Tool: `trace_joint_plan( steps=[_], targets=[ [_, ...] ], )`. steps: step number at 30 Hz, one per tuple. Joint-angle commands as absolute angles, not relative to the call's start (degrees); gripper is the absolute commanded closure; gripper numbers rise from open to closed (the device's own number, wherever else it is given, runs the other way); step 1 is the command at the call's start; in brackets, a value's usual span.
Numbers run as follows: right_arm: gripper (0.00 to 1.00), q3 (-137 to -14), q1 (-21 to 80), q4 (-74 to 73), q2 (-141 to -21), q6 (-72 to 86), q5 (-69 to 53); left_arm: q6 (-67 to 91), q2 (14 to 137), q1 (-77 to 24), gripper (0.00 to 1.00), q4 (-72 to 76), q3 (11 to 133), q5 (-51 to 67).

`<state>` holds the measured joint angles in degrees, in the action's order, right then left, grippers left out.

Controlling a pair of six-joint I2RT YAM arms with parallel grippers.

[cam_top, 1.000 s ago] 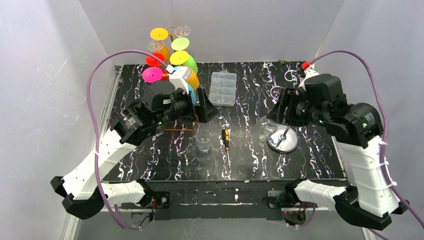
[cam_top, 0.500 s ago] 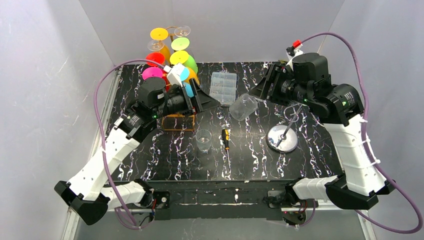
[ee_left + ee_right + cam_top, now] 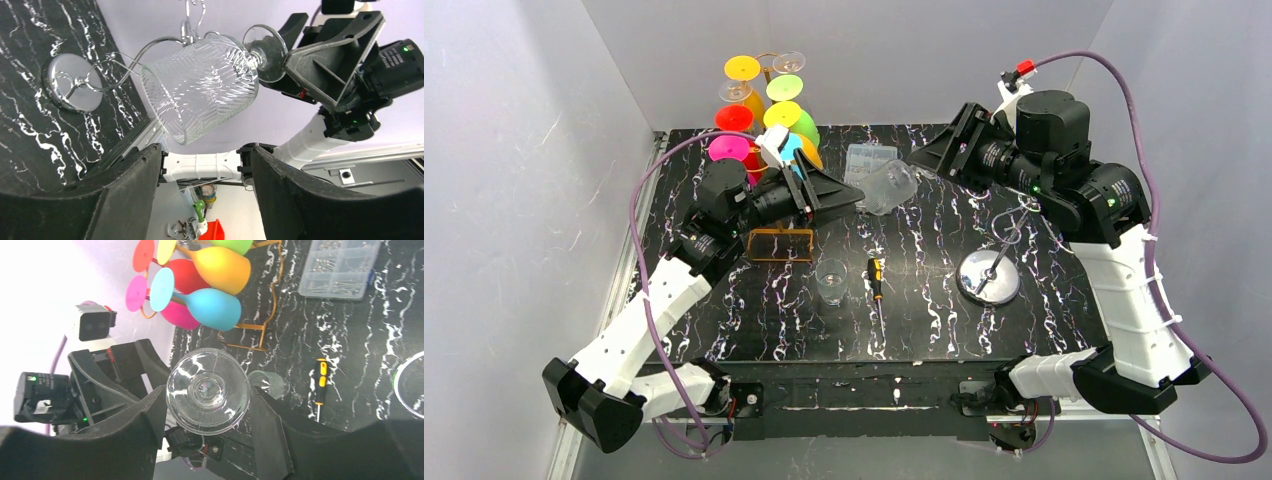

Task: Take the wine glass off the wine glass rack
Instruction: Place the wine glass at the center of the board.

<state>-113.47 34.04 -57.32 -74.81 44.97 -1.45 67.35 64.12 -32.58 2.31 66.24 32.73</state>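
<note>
Near the front edge of the worktop [image 3: 754,320] stand a tumbler [image 3: 831,281] and, just right of it, a screwdriver [image 3: 876,278]. Further right sits the rack [image 3: 989,277], a chrome disc with bare wire hooks rising behind it. The glass [image 3: 886,187] is off it, in the air over the far half of the worktop, lying on its side between the two arms.

The top view leaves both grips unclear. The right wrist view shows the foot of the glass [image 3: 207,390] head-on between the right jaws, which grip it at that end; the foot hides the bowl. The left wrist view gives the cut-patterned bowl [image 3: 205,87] side-on, its mouth turned toward the left jaws. These stand apart just by the rim and are not closed on it. Behind the bowl the rack's base [image 3: 70,87] shows.

Beyond the glass, a parts box [image 3: 871,160] is partly covered by it in the top view; the right wrist view shows the box [image 3: 340,267] unobstructed. At the far left corner, coloured glasses [image 3: 769,110] hang on a gold stand [image 3: 782,245], close behind the left arm.
</note>
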Motion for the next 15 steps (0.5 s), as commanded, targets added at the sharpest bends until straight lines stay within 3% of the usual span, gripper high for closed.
trace_joint_plan(
  steps=[1,9,12,15],
  targets=[
    [0.73,-114.96,34.1,-46.63,-73.88,48.33,-5.13,71.26,63.42,-32.08,0.38,8.8,67.31,35.8],
    [0.72,-112.67,33.97,-42.45,-72.93,49.62,-6.6,76.88,64.45,-31.73,0.48,17.68,66.23,35.96],
    [0.71,-110.57,34.01,-39.95,-72.36,50.85,-7.91,78.81,65.01,-31.64,0.66,21.61,66.81,35.7],
    [0.71,-109.0,33.73,-38.35,-71.68,51.83,-7.47,80.93,65.04,-31.56,0.78,24.95,66.66,34.95]
  ],
)
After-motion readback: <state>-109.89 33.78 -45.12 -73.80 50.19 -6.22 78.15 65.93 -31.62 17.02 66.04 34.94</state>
